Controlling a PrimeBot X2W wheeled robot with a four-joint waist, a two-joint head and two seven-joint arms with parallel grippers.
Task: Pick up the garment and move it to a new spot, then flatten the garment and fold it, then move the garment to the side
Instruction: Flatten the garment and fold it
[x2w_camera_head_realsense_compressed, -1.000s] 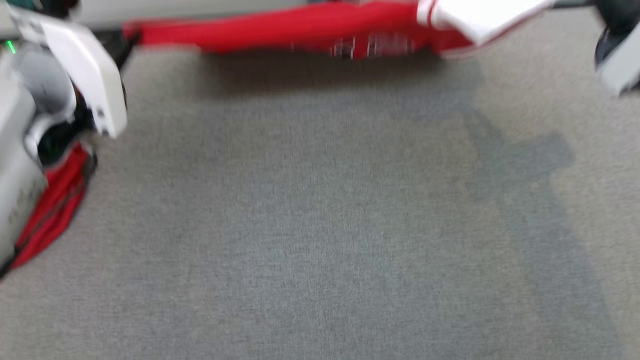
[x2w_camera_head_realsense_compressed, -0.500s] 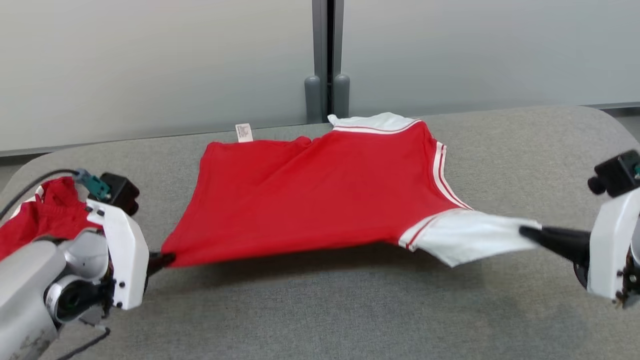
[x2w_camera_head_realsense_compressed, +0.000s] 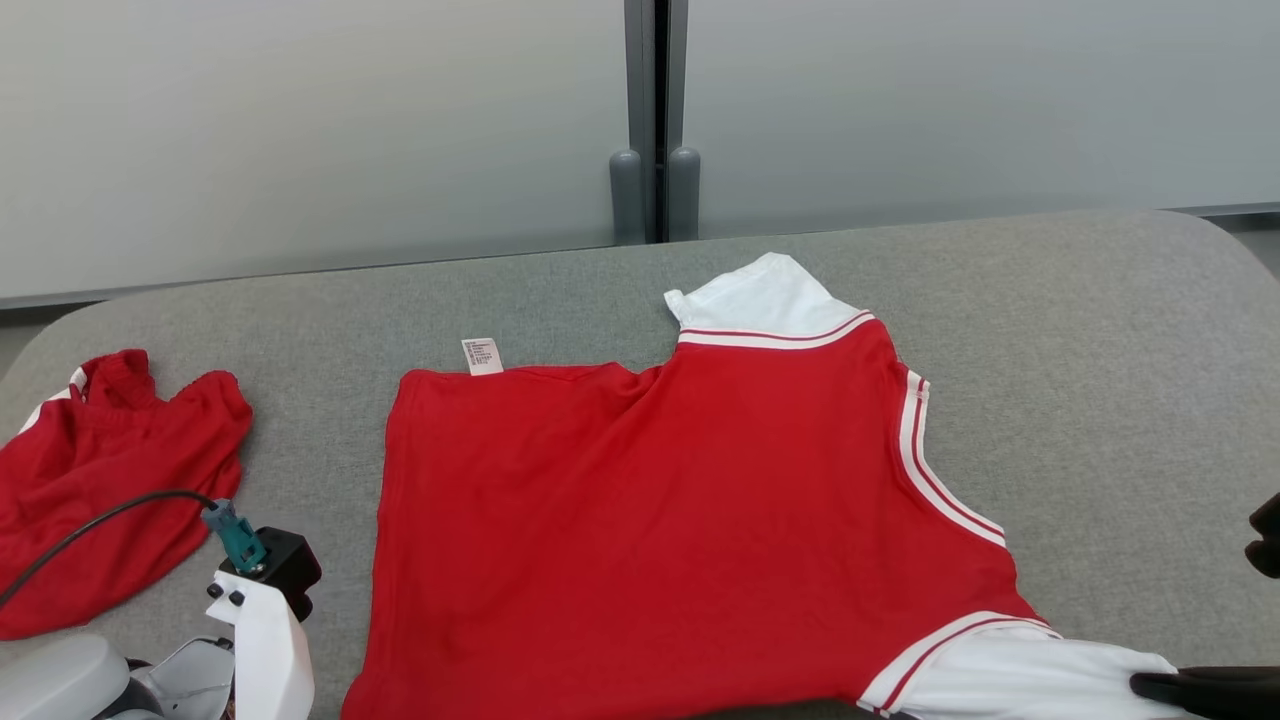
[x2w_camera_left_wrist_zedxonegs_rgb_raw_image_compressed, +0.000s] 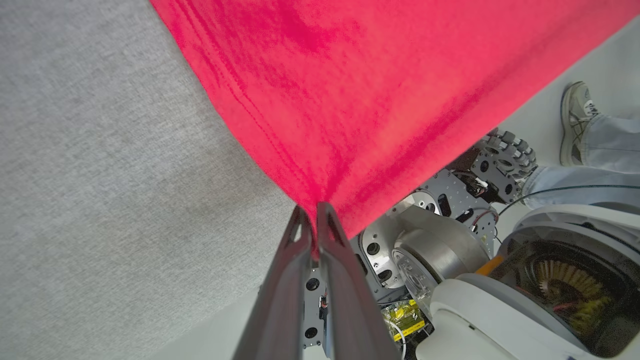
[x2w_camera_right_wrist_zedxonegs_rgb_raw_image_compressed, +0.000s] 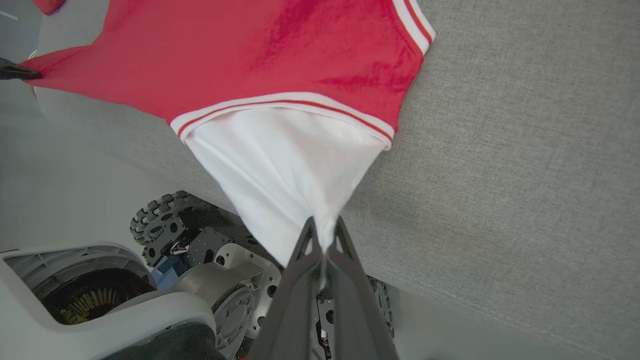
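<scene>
Red garment (x2w_camera_head_realsense_compressed: 660, 520) lies spread on the grey table (x2w_camera_head_realsense_compressed: 1100, 330), its near hem cut off by the head cam's bottom edge. Wrist cams give the grips close up: left gripper (x2w_camera_left_wrist_zedxonegs_rgb_raw_image_compressed: 314, 222) pinched tight on the red hem corner, right gripper (x2w_camera_right_wrist_zedxonegs_rgb_raw_image_compressed: 324, 237) pinched on the white sleeve (x2w_camera_right_wrist_zedxonegs_rgb_raw_image_compressed: 280, 170), both past the table edge. Left wrist cam catches a person's shoe (x2w_camera_left_wrist_zedxonegs_rgb_raw_image_compressed: 575, 117). Head cam has a 2nd red garment (x2w_camera_head_realsense_compressed: 110, 490) far left, partly off-frame.

I see a grey fabric-covered table (x2w_camera_head_realsense_compressed: 1100, 330) — on it a red shirt (x2w_camera_head_realsense_compressed: 640, 520) with white sleeves lies spread, and a crumpled red garment (x2w_camera_head_realsense_compressed: 110, 480) sits near the table's left edge.
</scene>
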